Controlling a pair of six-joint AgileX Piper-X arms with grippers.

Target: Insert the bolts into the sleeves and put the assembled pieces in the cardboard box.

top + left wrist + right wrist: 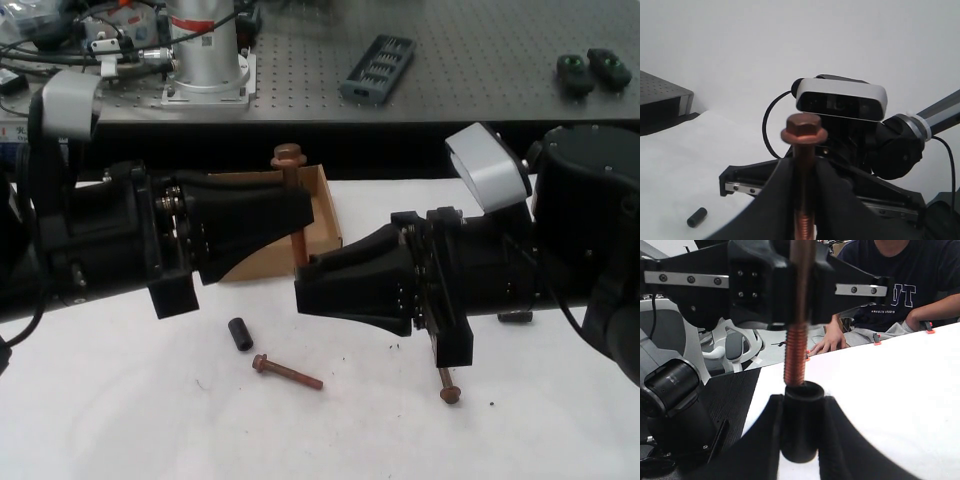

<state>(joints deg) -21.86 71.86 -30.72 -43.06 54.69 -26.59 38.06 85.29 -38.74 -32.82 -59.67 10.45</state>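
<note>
The counter (pixel 120 420) is covered in white. Behind it a perforated metal breadboard (pixel 480 90) is seen, on which a silver column (pixel 205 45), a ribbed dark block (pixel 377 67), two black pieces (pixel 593 70) and tangled cables (pixel 50 30) are set.

Coppery metal on the bolt (pixel 803 150), dull sheen on the flanged head, rough threads lower down. Matt black on the sleeve (pixel 800 425) (plastic or rubber, hard to tell). Matt black plastic on the jaws. Matt brown card for the cardboard box (pixel 330 215); white matt covering over the counter (pixel 130 430).
</note>
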